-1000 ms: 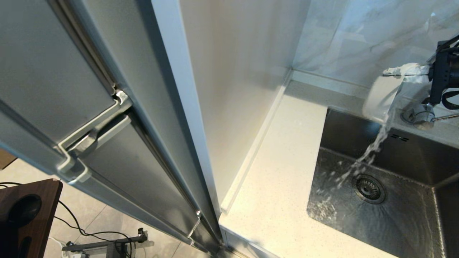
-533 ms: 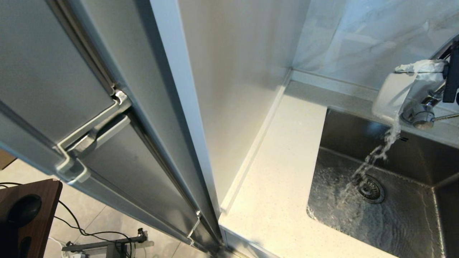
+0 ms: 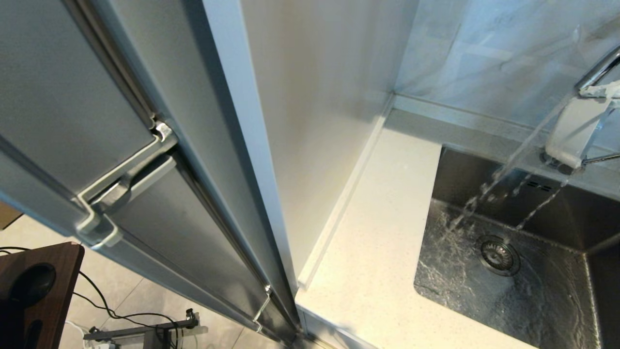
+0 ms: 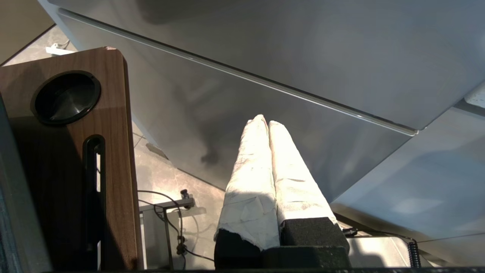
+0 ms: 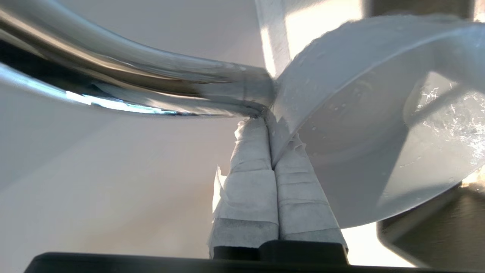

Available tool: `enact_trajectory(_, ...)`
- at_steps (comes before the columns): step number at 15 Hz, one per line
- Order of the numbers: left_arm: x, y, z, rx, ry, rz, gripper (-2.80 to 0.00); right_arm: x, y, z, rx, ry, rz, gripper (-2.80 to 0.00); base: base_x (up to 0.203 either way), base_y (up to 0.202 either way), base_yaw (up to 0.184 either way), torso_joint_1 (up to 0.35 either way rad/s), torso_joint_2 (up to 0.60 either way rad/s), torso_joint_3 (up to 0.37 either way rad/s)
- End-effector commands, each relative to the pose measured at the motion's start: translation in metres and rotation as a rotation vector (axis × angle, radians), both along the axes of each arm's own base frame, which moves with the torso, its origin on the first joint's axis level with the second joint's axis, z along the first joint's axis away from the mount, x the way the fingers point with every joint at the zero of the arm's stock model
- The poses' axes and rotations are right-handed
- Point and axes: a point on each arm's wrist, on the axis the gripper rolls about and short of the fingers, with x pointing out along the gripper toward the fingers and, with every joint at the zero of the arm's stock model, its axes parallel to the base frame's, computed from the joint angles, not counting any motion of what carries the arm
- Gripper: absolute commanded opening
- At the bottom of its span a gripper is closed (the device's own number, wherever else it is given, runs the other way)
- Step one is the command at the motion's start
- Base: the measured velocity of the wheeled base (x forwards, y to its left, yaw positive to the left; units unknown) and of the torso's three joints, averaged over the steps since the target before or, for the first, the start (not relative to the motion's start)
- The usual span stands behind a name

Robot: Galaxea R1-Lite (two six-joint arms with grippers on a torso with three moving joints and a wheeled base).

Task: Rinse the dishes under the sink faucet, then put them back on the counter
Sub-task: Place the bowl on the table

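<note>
The deep rectangular brushed stainless-steel sink is sitting in the cream-white speckled stone counter, toward its right end, with the round drain strainer lying in the basin floor near the back wall. A whitish round matte bowl is hanging tilted above the sink's back right corner, pinched at its rim by the right gripper, just beside the shiny chrome gooseneck faucet. The left gripper is hanging left of the counter, beside the grey steel fridge.

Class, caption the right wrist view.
Shut right end effector pinches wet whitish round bowl beside shiny chrome faucet.
</note>
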Motion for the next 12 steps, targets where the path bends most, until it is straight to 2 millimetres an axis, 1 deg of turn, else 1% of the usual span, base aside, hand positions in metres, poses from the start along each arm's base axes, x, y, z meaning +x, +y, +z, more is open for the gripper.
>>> enact_trajectory(1,0.000,0.000,0.000,0.000,0.000,0.000,-2.80,-0.004,-0.014,-0.002,-0.003,0.002,-0.043,-2.80,0.000,0.000,0.000,0.000,0.00,0.000)
enact_trajectory(3,0.000,0.000,0.000,-0.001,0.000,0.000,-2.80,-0.003,-0.019,-0.004,-0.023,-0.007,-0.050,-2.80,0.000,0.000,0.000,0.000,0.00,0.000)
enact_trajectory(5,0.000,0.000,0.000,-0.001,0.000,0.000,-2.80,-0.004,-0.029,-0.007,-0.047,-0.012,-0.073,-2.80,0.000,0.000,0.000,0.000,0.00,0.000)
enact_trajectory(7,0.000,0.000,0.000,0.000,0.000,0.000,-2.80,-0.004,-0.033,-0.009,-0.094,-0.032,-0.074,-2.80,0.000,0.000,0.000,0.000,0.00,0.000)
enact_trajectory(9,0.000,0.000,0.000,-0.001,0.000,0.000,-2.80,-0.009,-0.042,-0.010,-0.122,-0.042,-0.100,-2.80,0.000,0.000,0.000,0.000,0.00,0.000)
enact_trajectory(12,0.000,0.000,0.000,-0.001,0.000,0.000,-2.80,-0.012,-0.051,-0.011,-0.199,-0.073,-0.114,-2.80,0.000,0.000,0.000,0.000,0.00,0.000)
